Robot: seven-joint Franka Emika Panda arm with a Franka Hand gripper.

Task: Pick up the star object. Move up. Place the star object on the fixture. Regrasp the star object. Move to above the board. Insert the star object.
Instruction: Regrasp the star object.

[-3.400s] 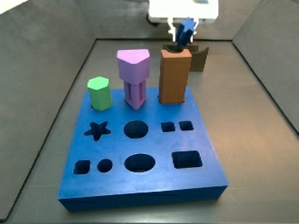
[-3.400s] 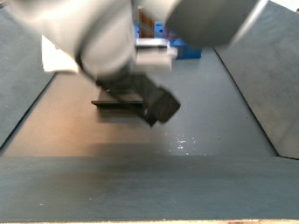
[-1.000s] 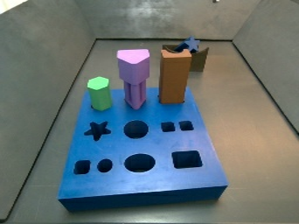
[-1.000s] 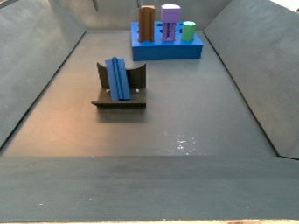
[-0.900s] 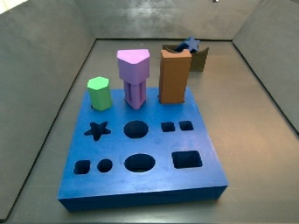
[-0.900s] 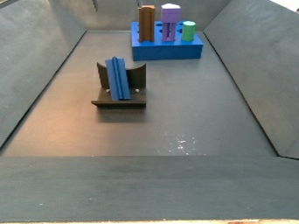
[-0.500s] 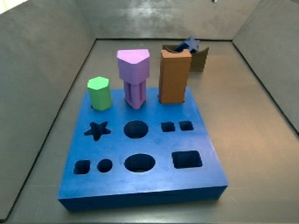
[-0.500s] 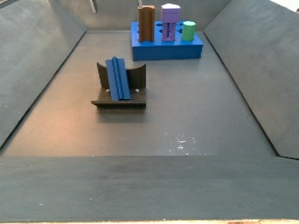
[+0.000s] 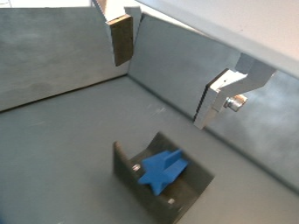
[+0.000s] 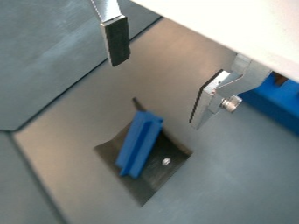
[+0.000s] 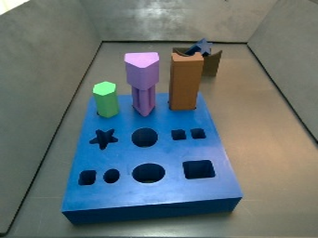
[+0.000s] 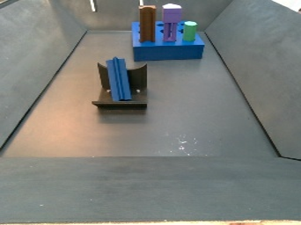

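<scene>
We see the board [image 11: 149, 158] lying on the dark floor [image 12: 177, 114] of the walled bin, its star hole [image 11: 104, 139] at the edge nearest the green peg [image 11: 107, 99] and open, as are the round and square holes beside it. The purple peg [image 11: 141, 82] and the orange peg [image 11: 187, 79] stand upright in the board's back row. Well apart from the board, toward the bin's far end in a side view, sits the fixture [image 12: 120, 92], and the star [image 12: 119, 77] rests in its notch, leaning lengthwise against the upright part. The gripper [image 10: 163, 66] appears only in the wrist views, up above the fixture and star and touching neither; its two fingers [image 10: 114, 37] stand wide apart with nothing between them. By our reading the pick, the lift and the placing on the fixture are done, since the star lies there unheld. The regrasp is the step in hand, and the carry to above the board and the insertion into the star hole are left. We can read no brand, label or writing anywhere in these views.
</scene>
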